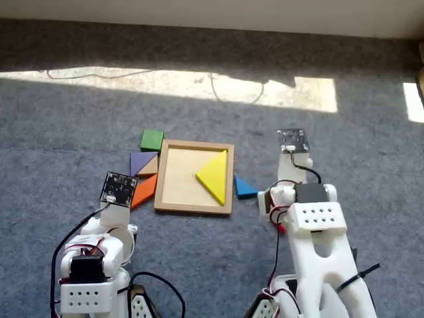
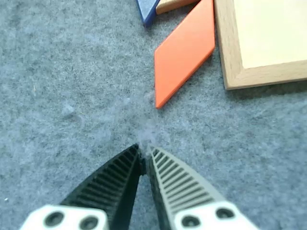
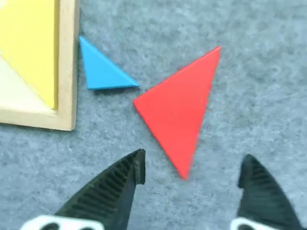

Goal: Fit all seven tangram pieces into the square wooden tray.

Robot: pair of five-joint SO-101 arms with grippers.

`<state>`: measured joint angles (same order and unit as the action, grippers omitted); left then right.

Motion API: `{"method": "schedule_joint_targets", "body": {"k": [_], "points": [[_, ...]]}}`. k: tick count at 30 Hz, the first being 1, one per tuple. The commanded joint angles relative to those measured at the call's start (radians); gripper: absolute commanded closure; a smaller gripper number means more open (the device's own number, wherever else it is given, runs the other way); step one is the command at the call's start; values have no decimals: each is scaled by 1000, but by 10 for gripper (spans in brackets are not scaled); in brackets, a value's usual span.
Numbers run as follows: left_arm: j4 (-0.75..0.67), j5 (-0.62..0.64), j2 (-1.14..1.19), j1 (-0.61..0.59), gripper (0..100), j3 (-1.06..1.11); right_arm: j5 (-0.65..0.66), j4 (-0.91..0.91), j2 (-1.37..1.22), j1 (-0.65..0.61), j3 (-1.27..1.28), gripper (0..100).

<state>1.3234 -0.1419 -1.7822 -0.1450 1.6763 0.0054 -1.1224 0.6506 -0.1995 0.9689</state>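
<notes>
The square wooden tray (image 1: 192,207) lies mid-floor with a yellow triangle (image 1: 215,175) inside, against its right wall. Left of the tray lie a green square (image 1: 152,140), a purple triangle (image 1: 139,161), a tan triangle (image 1: 152,165) and an orange parallelogram (image 1: 144,191). A small blue triangle (image 1: 244,188) lies right of the tray. My left gripper (image 2: 144,153) is shut and empty, just short of the orange parallelogram (image 2: 184,50). My right gripper (image 3: 192,167) stands open above the near tip of a red triangle (image 3: 180,112), beside the blue triangle (image 3: 100,72).
Everything lies on grey carpet. A sunlit strip with a cable (image 1: 218,86) crosses the floor behind the tray. The left arm (image 1: 93,258) and right arm (image 1: 315,225) stand at the front, either side of the tray.
</notes>
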Motion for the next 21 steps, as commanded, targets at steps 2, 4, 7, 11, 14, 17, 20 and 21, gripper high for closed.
{"method": "schedule_joint_targets", "body": {"k": [2, 4, 7, 11, 14, 17, 20, 21], "points": [[3, -6, -35, -5, 993, 19, -109, 30, -120, -87, -77, 526], [3, -6, -35, -5, 993, 19, -147, 61, -188, -94, -110, 526], [3, -6, -35, -5, 993, 19, -189, 93, -289, -91, -170, 526], [3, -6, -35, -5, 993, 19, -218, 91, -410, -90, -251, 526], [3, -6, -35, -5, 993, 19, -241, 91, -483, -90, -295, 526], [3, -6, -35, -5, 993, 19, -253, 93, -536, -88, -341, 526], [3, -6, -35, -5, 993, 19, -262, 93, -585, -88, -375, 526], [3, -6, -35, -5, 993, 19, -273, 93, -601, -88, -386, 526]]}}
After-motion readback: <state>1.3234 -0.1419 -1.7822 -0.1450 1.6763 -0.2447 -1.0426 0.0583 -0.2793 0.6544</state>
